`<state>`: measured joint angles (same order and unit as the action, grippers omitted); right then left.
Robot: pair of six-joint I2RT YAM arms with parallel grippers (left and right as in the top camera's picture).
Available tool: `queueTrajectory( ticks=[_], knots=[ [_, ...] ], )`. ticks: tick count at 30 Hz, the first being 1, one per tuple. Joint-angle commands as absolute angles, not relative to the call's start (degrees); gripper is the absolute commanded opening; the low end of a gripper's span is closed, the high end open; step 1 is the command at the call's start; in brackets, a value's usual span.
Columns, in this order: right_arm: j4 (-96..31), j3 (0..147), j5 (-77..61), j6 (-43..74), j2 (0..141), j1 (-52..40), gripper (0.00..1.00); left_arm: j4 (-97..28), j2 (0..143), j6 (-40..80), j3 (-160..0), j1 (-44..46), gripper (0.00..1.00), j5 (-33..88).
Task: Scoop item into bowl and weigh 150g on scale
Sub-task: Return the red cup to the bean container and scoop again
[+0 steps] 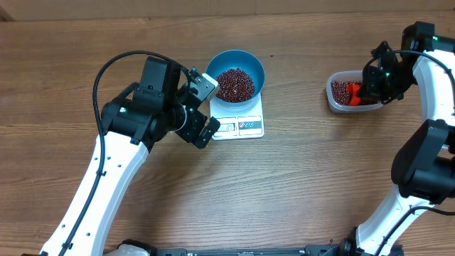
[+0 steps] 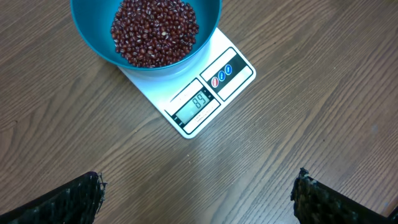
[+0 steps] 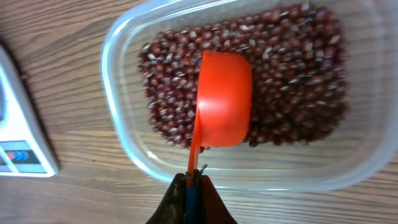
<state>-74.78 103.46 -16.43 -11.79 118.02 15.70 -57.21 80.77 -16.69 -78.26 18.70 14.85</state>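
The step in hand looks like another scoop. The right gripper (image 3: 194, 177) is clamped tight on the thin handle of a bright red plastic scoop (image 3: 224, 99), whose cup is tipped into the small dark red-brown beans (image 3: 280, 74) filling a clear rounded plastic tub (image 3: 118, 124), well apart from the flat white rectangular scale (image 1: 242, 126). A round deep blue bowl (image 1: 259, 71) sits on the scale, part-filled with beans. The scale's grey display (image 2: 198, 102) shows only two digits, so more is probably needed. The next move calls for lifting the scoop level, carrying it to the scale and tipping gently. The left gripper (image 2: 199, 193) hovers empty near the scale, jaws spread wide.
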Motion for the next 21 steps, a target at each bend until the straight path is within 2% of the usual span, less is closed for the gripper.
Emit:
queueTrajectory(
  ticks=[1, 14, 21],
  knots=[
    [-75.29, 102.78, -21.91, -11.66, 116.09, 15.44, 0.04, -56.97, 80.14, -16.29, -79.46, 18.39, 1.0, 15.94],
    [-75.2, 102.8, -27.79, -12.08, 116.09, 15.99, 0.04, -56.97, 80.14, -16.29, -79.46, 18.39, 1.0, 15.94],
    [-75.26, 102.8, -34.96, -12.58, 116.09, 20.8, 0.04, -56.97, 80.14, -16.29, -79.44, 18.39, 1.0, 15.94]
  ],
)
